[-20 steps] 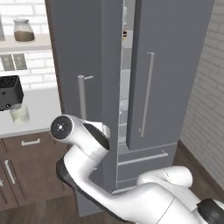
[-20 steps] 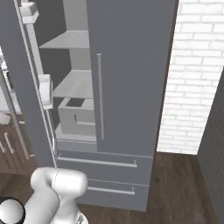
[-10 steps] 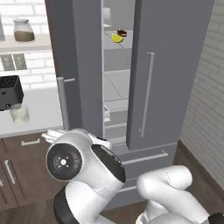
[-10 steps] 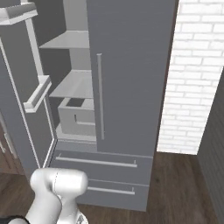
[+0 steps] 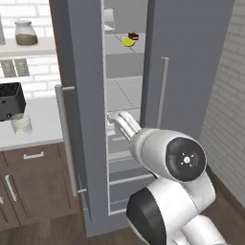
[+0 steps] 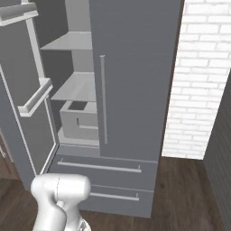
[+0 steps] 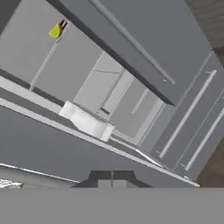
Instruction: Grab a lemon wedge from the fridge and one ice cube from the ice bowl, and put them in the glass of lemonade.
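Note:
The grey fridge (image 5: pixel 191 57) stands with its left door (image 5: pixel 81 95) swung open. On an upper shelf inside lies the tiny yellow lemon wedge (image 5: pixel 128 41), beside a small dark red-brown block (image 5: pixel 133 35). My gripper (image 5: pixel 113 117) is shut and holds nothing, hovering in front of the opening well below that shelf. In the hand view the shut fingertips (image 7: pixel 112 176) point at the fridge (image 7: pixel 144 39), and the lemon wedge (image 7: pixel 55 31) is far off at the upper left. The glass of lemonade (image 5: pixel 21 125) stands on the counter to the left. The ice bowl and ice cube are out of view.
A black toaster (image 5: pixel 10 100) sits behind the glass, with a lidded jar (image 5: pixel 26 33) on a shelf above. The open door's bar handle (image 5: pixel 66 139) juts to the left. Inside are bare shelves and a bin (image 6: pixel 79 119). A white brick wall (image 6: pixel 198 76) stands to the right.
The left fridge door has swung wide open. My arm has moved right, away from the door handle, to the front of the opening. The gripper stayed shut.

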Controlling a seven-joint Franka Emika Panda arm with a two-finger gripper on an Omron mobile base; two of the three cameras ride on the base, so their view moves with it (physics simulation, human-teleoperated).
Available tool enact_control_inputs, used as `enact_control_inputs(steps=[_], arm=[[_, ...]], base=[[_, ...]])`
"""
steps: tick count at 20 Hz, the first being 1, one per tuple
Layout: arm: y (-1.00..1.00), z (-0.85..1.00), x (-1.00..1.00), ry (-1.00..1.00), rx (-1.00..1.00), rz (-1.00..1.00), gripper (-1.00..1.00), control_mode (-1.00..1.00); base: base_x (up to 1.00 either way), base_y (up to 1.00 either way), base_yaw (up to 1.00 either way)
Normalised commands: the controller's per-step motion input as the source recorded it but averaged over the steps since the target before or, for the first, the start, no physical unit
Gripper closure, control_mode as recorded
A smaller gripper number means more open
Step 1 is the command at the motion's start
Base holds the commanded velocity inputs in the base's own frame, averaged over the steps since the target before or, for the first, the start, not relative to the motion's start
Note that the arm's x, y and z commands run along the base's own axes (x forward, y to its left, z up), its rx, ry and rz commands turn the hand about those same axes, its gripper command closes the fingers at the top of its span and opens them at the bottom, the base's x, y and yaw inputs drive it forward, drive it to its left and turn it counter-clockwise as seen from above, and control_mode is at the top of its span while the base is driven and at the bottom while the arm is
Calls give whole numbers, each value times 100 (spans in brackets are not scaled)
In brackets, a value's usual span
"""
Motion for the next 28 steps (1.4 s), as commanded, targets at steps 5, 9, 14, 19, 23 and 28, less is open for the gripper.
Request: enact_control_inputs(steps=[5,9,14,19,23,28], arm=[[-74,8,0,-3,55,-2,100,-100],[-11,0,15,-13,16,14,100,-100],[0,0,65,-11,17,20,-100,-100],[-6,12,74,-4,30,19,-100,-100],[0,41,58,5,29,10,-100,-100],[35,45,68,16,15,3,-100,-100]], base=[[0,0,0],[0,0,0],[0,0,0],[0,0,0],[0,0,0],[0,0,0]])
